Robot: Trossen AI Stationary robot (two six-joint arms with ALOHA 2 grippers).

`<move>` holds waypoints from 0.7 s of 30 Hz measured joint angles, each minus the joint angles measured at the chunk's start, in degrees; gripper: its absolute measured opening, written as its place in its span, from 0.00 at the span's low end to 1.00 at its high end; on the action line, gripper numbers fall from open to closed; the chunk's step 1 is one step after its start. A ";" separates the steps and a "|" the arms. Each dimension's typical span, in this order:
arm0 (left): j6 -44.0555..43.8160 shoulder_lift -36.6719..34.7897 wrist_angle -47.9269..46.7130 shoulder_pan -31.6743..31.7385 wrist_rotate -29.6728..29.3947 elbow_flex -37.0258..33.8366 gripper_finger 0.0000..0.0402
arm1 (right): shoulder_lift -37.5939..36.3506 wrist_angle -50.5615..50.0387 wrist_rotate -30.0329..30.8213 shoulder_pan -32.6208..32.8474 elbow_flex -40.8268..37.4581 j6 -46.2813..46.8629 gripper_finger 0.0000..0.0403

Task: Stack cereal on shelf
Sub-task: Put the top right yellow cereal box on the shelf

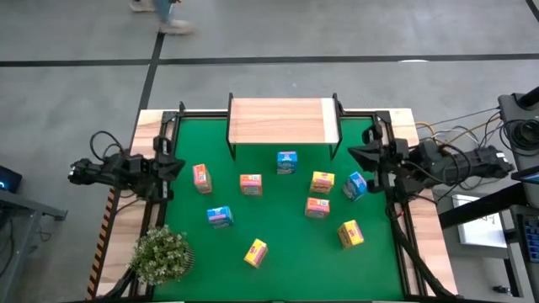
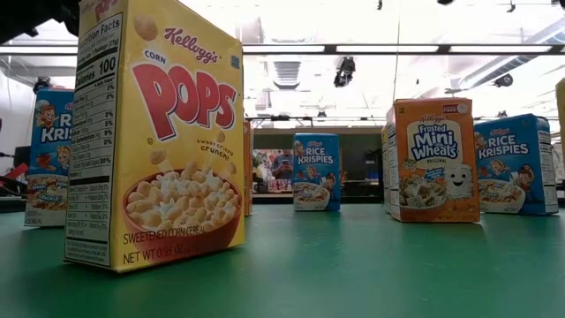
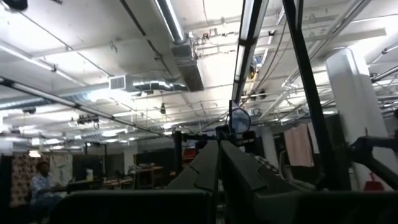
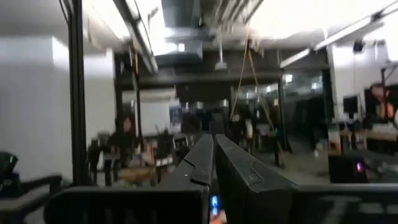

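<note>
Several small cereal boxes stand scattered on the green mat (image 1: 278,269): yellow ones (image 1: 255,252), orange-pink ones (image 1: 251,183) and blue ones (image 1: 286,162). The light-wood shelf (image 1: 282,120) stands at the mat's far edge with nothing on its top. In the low view a yellow box (image 2: 154,132) stands close to the camera, with a blue box (image 2: 316,170) and an orange box (image 2: 433,159) farther back. My left gripper (image 1: 175,166) is shut at the mat's left edge and tilts upward. My right gripper (image 1: 355,154) is shut at the right edge, raised and also tilted upward. Both wrist views show shut fingers (image 3: 217,158) (image 4: 213,152) against the room's ceiling.
A bushy green potted plant (image 1: 160,255) stands at the mat's near left corner. Black frame bars (image 1: 162,181) run along both sides of the mat. Cables and equipment (image 1: 505,143) lie beyond the table's right side. A person (image 3: 42,180) sits far off in the room.
</note>
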 joint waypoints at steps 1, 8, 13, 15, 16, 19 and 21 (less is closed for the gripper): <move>0.55 -0.02 0.30 0.00 0.00 0.00 0.00 | 1.14 -3.03 0.08 0.02 2.40 0.41 0.02; 0.71 -0.07 4.02 0.00 0.02 0.00 0.00 | 8.42 -22.37 5.82 0.00 17.18 10.13 0.02; -1.51 -0.09 5.47 0.00 0.01 0.00 0.00 | 13.37 -43.07 7.84 -0.12 27.65 20.54 0.02; -1.92 -0.20 5.80 0.00 0.02 0.00 0.00 | 15.85 -52.27 8.55 -0.39 31.83 24.70 0.02; -1.92 -0.20 5.98 0.00 0.02 0.00 0.00 | 17.20 -56.87 8.85 -0.39 33.96 26.50 0.02; -1.94 -0.22 6.06 0.00 0.02 0.00 0.00 | 21.30 -70.87 8.83 -0.82 39.51 30.35 0.02; -2.01 -0.22 6.10 0.00 0.02 0.00 0.00 | 23.31 -77.97 8.85 -1.25 43.01 31.51 0.02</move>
